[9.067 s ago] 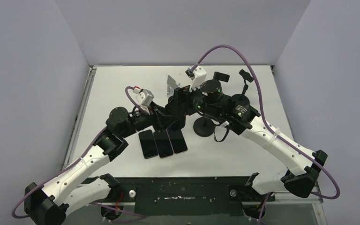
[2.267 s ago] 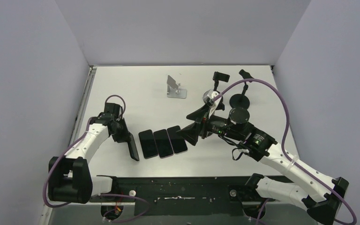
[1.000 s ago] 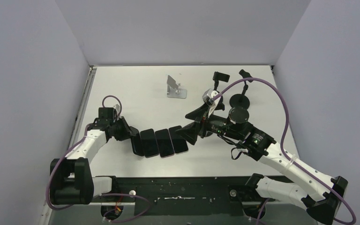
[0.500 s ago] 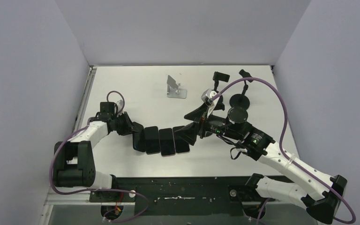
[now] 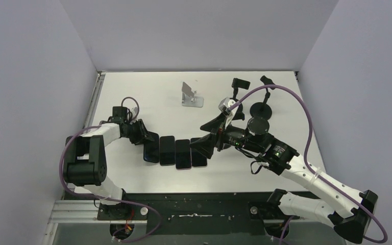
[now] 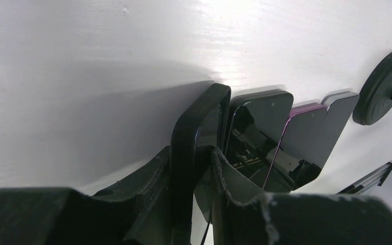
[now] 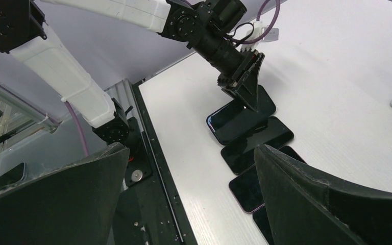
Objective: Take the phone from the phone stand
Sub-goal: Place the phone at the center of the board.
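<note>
Phone (image 6: 204, 125) glossy; table (image 5: 132, 97) matt white; phone stand (image 5: 190, 97) metal.

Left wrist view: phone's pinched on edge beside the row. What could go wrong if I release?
The phone stands on edge in the left gripper, close beside the nearest flat phone; released, it may drop flat to the left, away from that one. The open right gripper hangs high over the far end of the row, so a sideways push couldn't shove the row into it.
</note>
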You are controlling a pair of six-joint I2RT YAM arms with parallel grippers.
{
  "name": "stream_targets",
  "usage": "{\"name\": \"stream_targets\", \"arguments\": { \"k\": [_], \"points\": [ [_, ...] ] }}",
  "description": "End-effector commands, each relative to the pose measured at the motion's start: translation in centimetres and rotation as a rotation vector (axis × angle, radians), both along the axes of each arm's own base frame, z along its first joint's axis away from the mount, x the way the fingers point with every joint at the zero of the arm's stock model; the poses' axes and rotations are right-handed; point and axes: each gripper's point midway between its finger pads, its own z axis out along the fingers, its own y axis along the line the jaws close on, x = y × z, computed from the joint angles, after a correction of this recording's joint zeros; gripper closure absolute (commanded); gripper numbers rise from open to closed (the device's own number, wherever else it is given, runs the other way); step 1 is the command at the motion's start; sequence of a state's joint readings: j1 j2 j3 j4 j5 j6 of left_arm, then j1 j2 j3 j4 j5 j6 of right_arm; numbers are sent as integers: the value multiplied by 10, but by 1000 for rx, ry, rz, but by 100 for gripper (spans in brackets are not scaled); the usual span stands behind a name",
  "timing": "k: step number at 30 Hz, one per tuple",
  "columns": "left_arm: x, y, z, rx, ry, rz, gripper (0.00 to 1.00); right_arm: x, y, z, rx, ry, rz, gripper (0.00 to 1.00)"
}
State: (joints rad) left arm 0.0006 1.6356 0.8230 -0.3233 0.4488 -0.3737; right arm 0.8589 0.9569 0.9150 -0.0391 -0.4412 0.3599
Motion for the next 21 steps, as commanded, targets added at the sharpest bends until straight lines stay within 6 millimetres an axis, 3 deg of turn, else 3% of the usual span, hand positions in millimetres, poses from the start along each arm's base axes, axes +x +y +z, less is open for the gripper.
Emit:
{"name": "stream_targets", "arguments": {
  "k": [1, 13, 21],
  "points": [
    [-21, 35, -68, 267, 125, 24, 76, -1, -3, 15, 45, -42, -13, 0],
    [-20, 61, -63, 387, 129, 92, 59, -1, -9, 8, 23, -30, -34, 0],
    [-20, 86, -54, 508, 128, 166, 56, -2, -10, 7, 22, -27, -37, 0]
  ]
}}
